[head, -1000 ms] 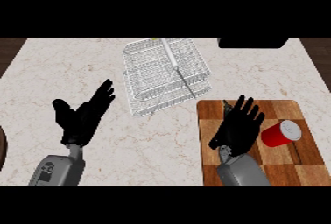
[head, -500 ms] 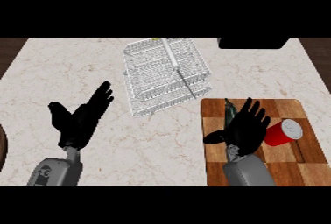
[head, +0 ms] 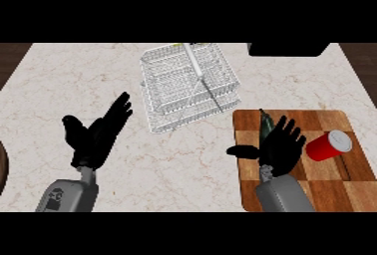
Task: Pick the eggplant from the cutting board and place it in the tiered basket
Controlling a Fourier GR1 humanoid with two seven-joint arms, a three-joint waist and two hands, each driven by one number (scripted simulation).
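Observation:
A dark eggplant [head: 264,123] lies on the wooden cutting board [head: 324,124] at the right, mostly hidden by my right hand [head: 278,147]; only its stem end shows above the fingers. That hand is open, fingers spread, hovering over the eggplant at the board's left part. The white wire tiered basket [head: 190,84] stands at the counter's middle back, left of the board. My left hand [head: 94,135] rests open at the left, fingers up, far from both.
A red can [head: 329,145] lies on its side on the board, just right of my right hand. A black object [head: 288,49] sits at the counter's back right edge. A dark rim [head: 2,169] shows at the far left.
My right hand has edged a little further over the board toward the eggplant, and the board has slid slightly to the right. The left hand keeps its pose.

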